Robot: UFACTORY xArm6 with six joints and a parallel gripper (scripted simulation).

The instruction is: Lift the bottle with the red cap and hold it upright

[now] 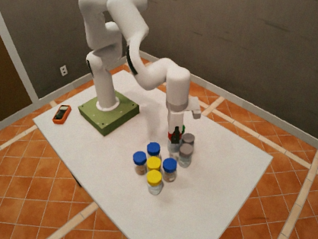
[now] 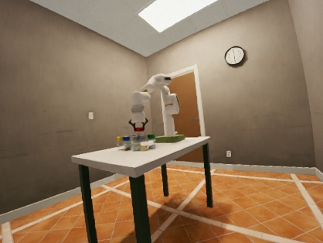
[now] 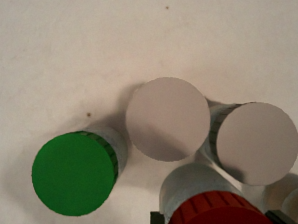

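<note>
My gripper [image 1: 175, 135] [image 2: 138, 126] is shut on the neck of the bottle with the red cap [image 1: 170, 134] [image 2: 139, 129] [image 3: 220, 210] and holds it upright, a little above the white table [image 1: 228, 171]. In the wrist view the red cap fills the bottom edge. Two grey-capped bottles [image 1: 188, 138] [image 1: 186, 149] [image 3: 167, 119] [image 3: 256, 142] stand right beside it. A green-capped bottle [image 3: 72, 172] [image 2: 151, 136] stands just behind; in the top view it is mostly hidden by the gripper.
A cluster of three blue-capped bottles [image 1: 154, 148] [image 1: 139, 157] [image 1: 170, 164] and two yellow-capped bottles [image 1: 154, 163] [image 1: 154, 176] stands upright in front of the gripper. The arm's green base [image 1: 109, 111] and an orange device [image 1: 62, 113] lie at the back left.
</note>
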